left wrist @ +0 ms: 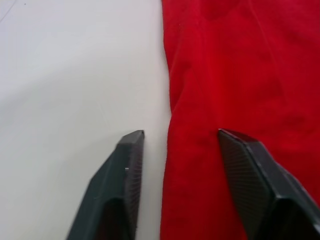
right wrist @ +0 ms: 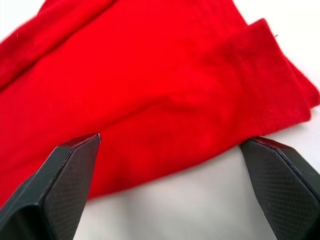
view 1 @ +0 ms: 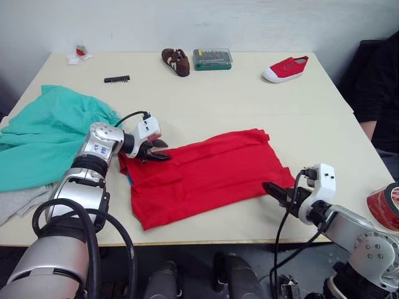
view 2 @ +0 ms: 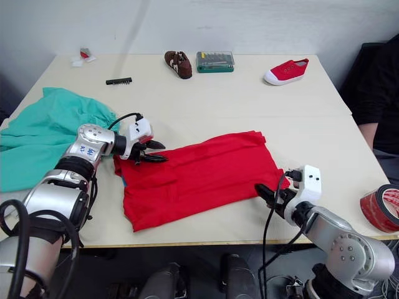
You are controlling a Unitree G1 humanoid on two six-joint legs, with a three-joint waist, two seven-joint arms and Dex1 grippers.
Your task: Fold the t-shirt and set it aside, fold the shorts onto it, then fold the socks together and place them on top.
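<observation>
Lying across the near middle of the pale tabletop (view 1: 249, 106) was the t-shirt (view 1: 206, 174), red and folded into a rough oblong, angled so its far corner pointed toward the right. At its left edge the left end effector (view 1: 154, 149) sat low with its fingers spread, one finger over bare wood and the other over red cloth in the wrist view. Down at the near right corner the right end effector (view 1: 274, 190) also gaped wide, its fingers (right wrist: 70, 175) straddling the hem without gripping it. Off to the left the shorts (view 1: 50, 134) sprawled in a teal heap, and grey socks (view 1: 19, 200) peeked out beneath them at the tabletop's edge. Along the far side stood a brown shoe (view 1: 176, 61), a bit case (view 1: 212, 58) and a red sneaker (view 1: 285, 68).
</observation>
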